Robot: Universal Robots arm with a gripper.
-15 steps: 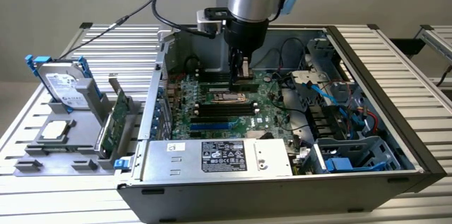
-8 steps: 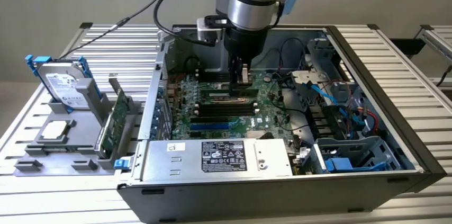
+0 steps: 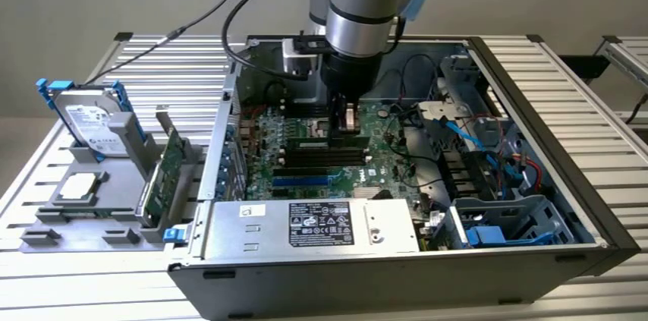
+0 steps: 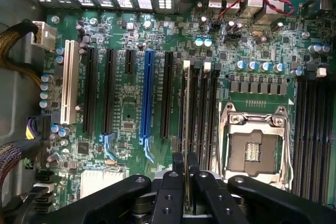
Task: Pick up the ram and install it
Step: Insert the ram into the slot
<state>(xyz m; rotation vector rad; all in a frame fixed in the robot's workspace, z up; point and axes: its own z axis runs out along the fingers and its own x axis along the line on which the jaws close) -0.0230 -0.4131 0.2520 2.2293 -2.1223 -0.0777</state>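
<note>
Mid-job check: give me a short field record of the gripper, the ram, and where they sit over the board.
gripper: down inside the open case, fingers shut on the ram
ram: held edge-on, lined up along the black memory slots beside the CPU socket
seating: cannot tell whether it is in a slot or just above it
CPU socket: bare, no cooler
outside the case: hard drive and expansion card standing in the grey holder, exterior view's left

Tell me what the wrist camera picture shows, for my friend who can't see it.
The tool grips the ram, seen edge-on, lined up with the black memory slots on a green motherboard, beside an empty silver processor socket.
</note>
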